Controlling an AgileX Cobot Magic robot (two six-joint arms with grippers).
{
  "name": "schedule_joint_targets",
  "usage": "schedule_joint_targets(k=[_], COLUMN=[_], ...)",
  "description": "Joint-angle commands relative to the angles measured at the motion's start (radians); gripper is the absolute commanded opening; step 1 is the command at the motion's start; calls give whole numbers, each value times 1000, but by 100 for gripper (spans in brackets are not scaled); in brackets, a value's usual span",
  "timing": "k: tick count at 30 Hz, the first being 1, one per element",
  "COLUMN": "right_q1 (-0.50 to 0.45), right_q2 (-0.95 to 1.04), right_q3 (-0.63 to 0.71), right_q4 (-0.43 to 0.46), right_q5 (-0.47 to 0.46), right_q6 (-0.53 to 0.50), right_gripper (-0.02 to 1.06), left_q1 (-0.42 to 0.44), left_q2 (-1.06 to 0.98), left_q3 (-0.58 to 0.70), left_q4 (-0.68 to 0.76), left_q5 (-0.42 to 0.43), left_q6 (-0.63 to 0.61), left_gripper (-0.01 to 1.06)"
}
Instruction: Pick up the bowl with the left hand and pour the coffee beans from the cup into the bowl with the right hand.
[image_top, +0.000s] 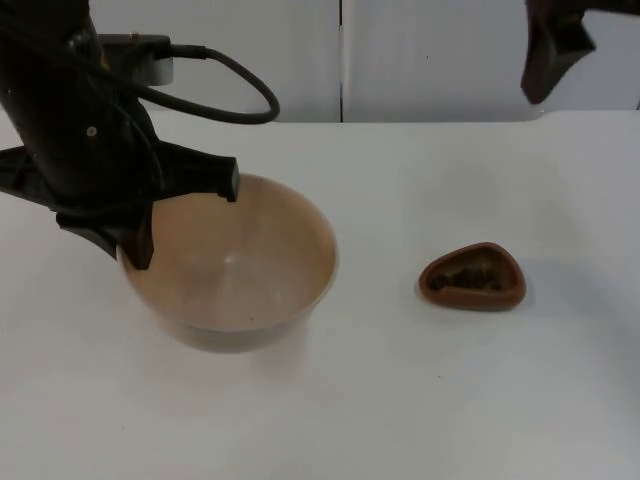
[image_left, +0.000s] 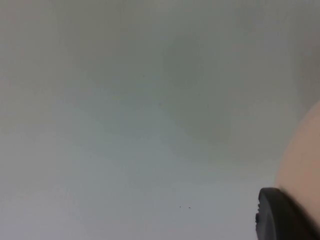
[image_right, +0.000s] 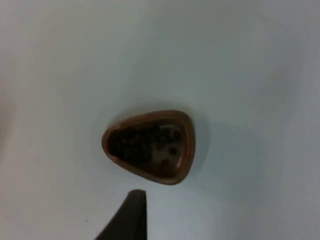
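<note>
A wide tan bowl (image_top: 240, 270) is held above the white table at centre left; it has nothing inside. My left gripper (image_top: 185, 222) is closed on the bowl's upper left rim. In the left wrist view a black fingertip (image_left: 280, 215) lies against the bowl's pale outer wall (image_left: 302, 165). A small brown cup (image_top: 473, 277) with dark coffee beans stands to the right; the right wrist view looks down on the cup (image_right: 150, 146). My right gripper (image_top: 542, 80) is moving high at the back right, not yet at the cup.
The grey partition wall (image_top: 400, 50) closes the table at the back. White table top (image_top: 400, 400) stretches between bowl and cup and along the front.
</note>
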Motion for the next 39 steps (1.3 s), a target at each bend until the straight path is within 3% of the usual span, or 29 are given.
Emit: schedule_joint_targets(k=[1, 4, 18, 39], right_q1=[9, 9, 10, 10], right_q2=[18, 68, 211, 397], right_q3=[-10, -10, -12, -12], right_q4=[-36, -77, -71, -96], right_q5=[4, -3, -89, -183], right_q6=[38, 100, 157, 228], right_gripper=[105, 105, 105, 84], left_q1=[-5, -5, -5, -5], left_q2=[-8, -8, -8, -8], left_q3=[-3, -3, -3, -3], left_q4=[3, 3, 3, 1], left_q5=[-4, -8, -12, -22], left_q6=[-9, -9, -9, -16], left_gripper=[0, 0, 0, 0])
